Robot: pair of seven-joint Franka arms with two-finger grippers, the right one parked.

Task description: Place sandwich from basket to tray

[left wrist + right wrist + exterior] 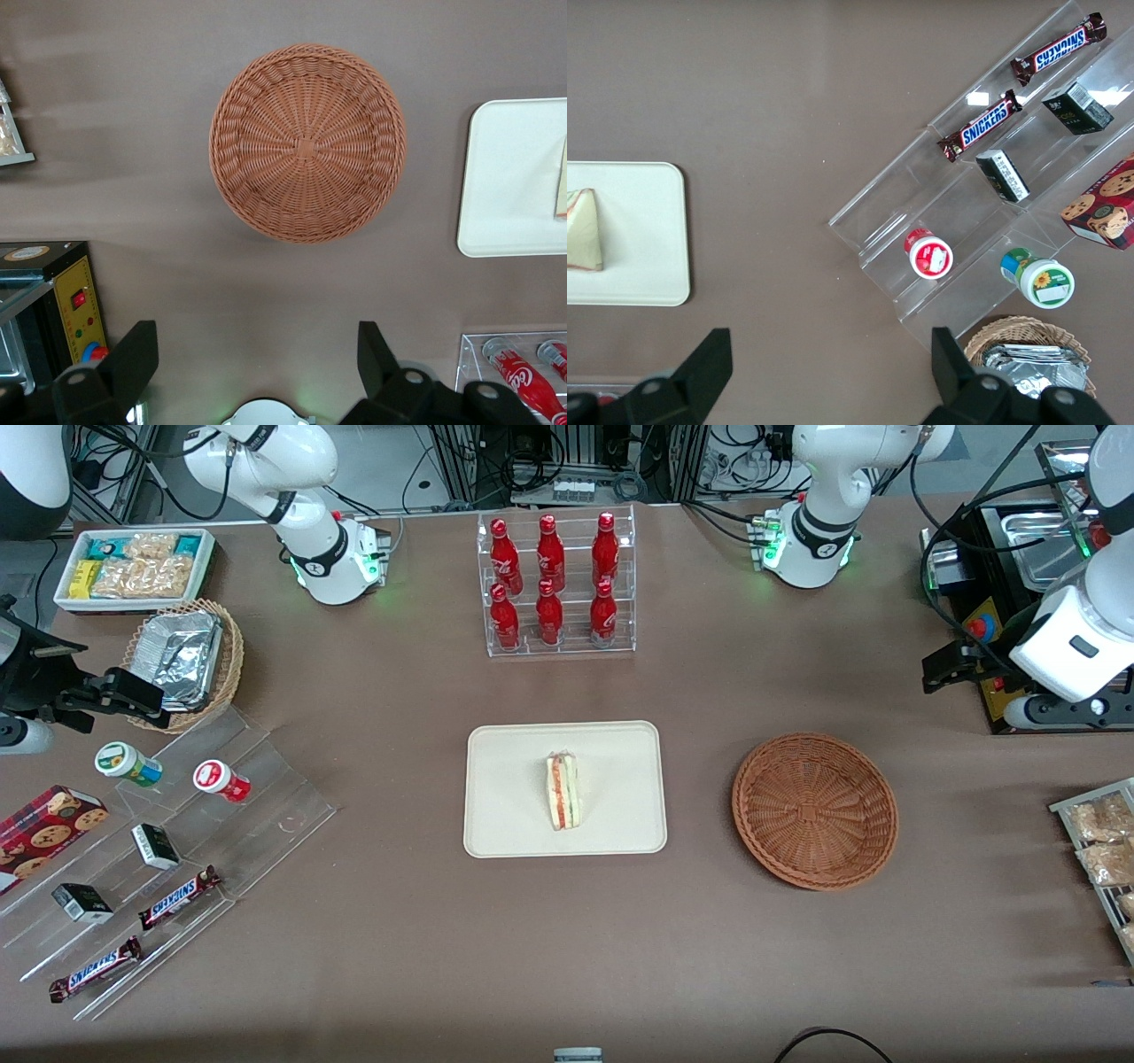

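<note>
Sandwich [563, 790] placement looks complete, so the sound move is to keep the working arm's gripper [257, 359] high and well clear. It hangs with fingers spread wide and empty, above bare tabletop near the basket [815, 810]. That round, shallow, reddish-brown wicker basket holds nothing. Toward the parked arm's end, the white-bread wedge rests on the smooth cream tray [514, 779], red and green filling showing; it seems to stand on edge.
</note>
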